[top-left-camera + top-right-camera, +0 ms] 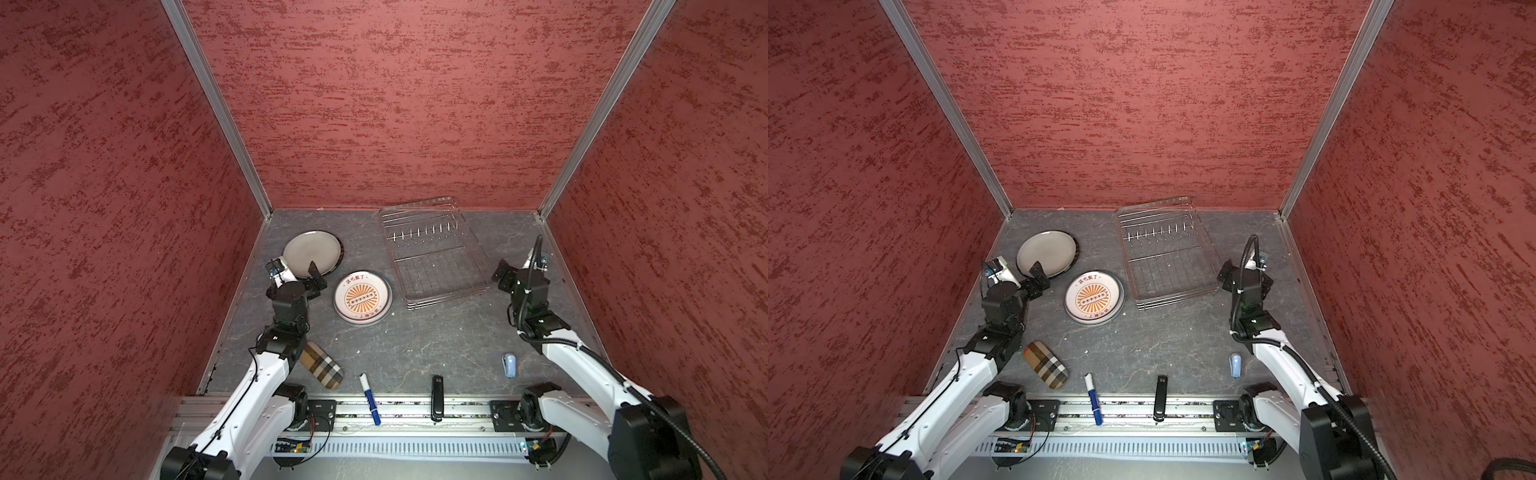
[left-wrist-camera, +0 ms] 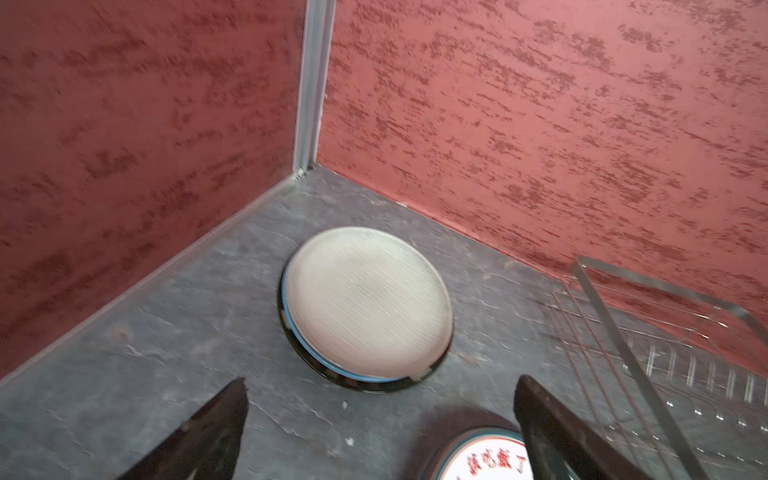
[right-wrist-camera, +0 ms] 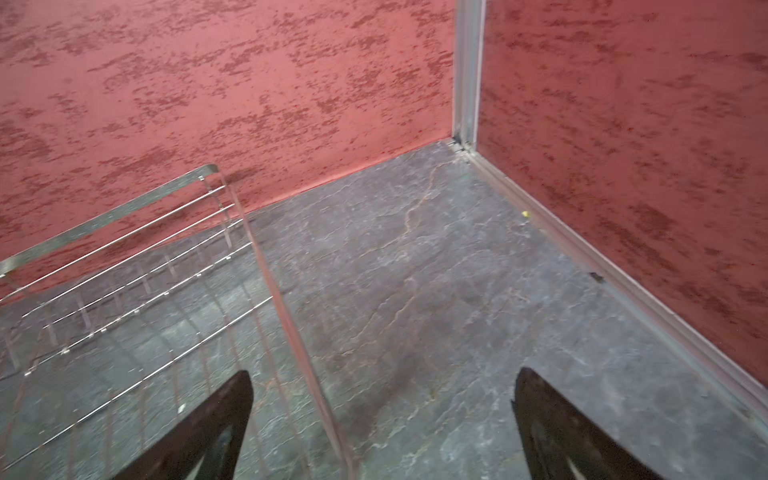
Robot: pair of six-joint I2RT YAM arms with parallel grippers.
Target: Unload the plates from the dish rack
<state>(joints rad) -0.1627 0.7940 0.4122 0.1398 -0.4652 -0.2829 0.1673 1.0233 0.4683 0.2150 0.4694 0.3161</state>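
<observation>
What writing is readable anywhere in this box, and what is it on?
"該吃飯了", as best it reads: red characters on the far rim of the white round plate with the orange sunburst centre.
Red characters on that plate's near rim: too small to read.
Blue-and-white marker pen: no legible print.

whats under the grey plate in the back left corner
A blue rim and a darker edge peek out beneath the grey plate, so it sits on at least one other plate. Their faces are covered; count and pattern cannot be told.
</observation>
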